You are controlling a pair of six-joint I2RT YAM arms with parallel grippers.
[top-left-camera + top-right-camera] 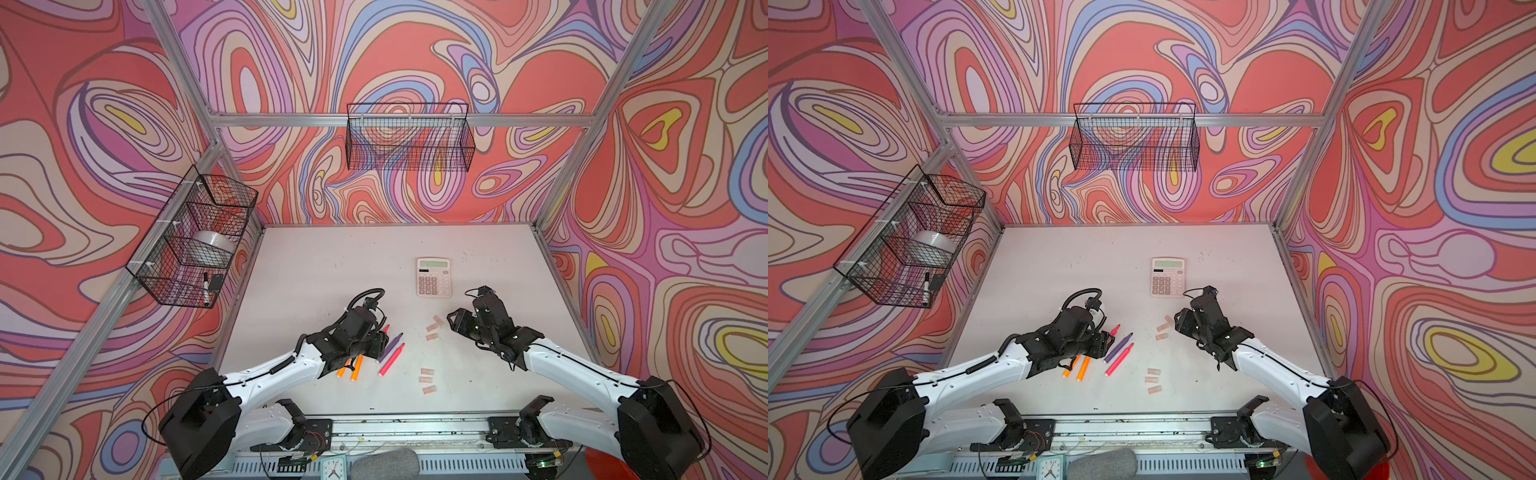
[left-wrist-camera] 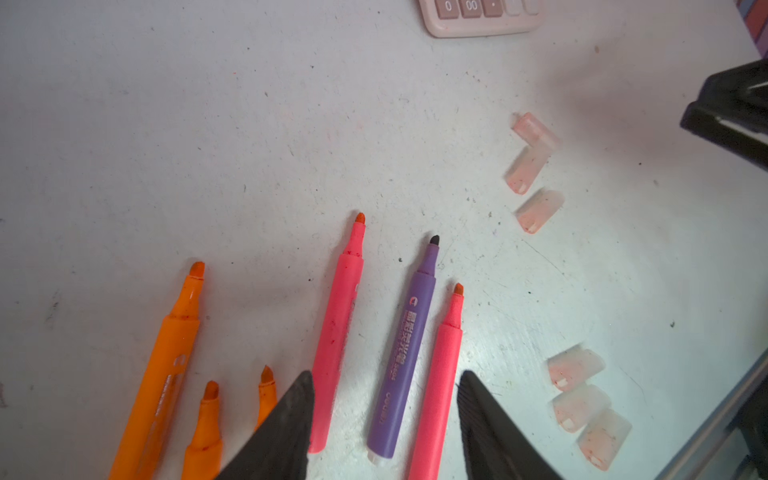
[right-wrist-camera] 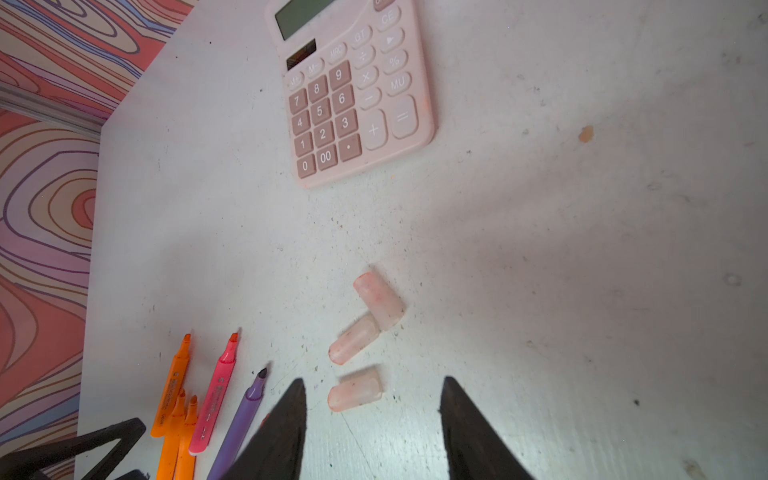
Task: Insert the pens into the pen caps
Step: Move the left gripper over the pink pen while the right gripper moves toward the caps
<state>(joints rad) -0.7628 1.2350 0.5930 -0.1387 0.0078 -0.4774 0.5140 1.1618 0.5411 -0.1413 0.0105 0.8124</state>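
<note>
In side basket point(image 1: 166, 287): white roll point(image 1: 214, 242), marker point(image 1: 206, 286).

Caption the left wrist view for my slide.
Open left tool above six uncapped orange, pink and purple plastic pens, six pale pink translucent caps loose alongside.

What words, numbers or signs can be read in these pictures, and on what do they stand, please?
"CE", "GT", "MRC", "M-", "MU", "%", "+", "=", "0" to "9", "00": keys of the calculator.
"deli": barrel of the purple pen; its other print is blurred.
Print on an orange pen and a pink pen: too small to read.
</note>
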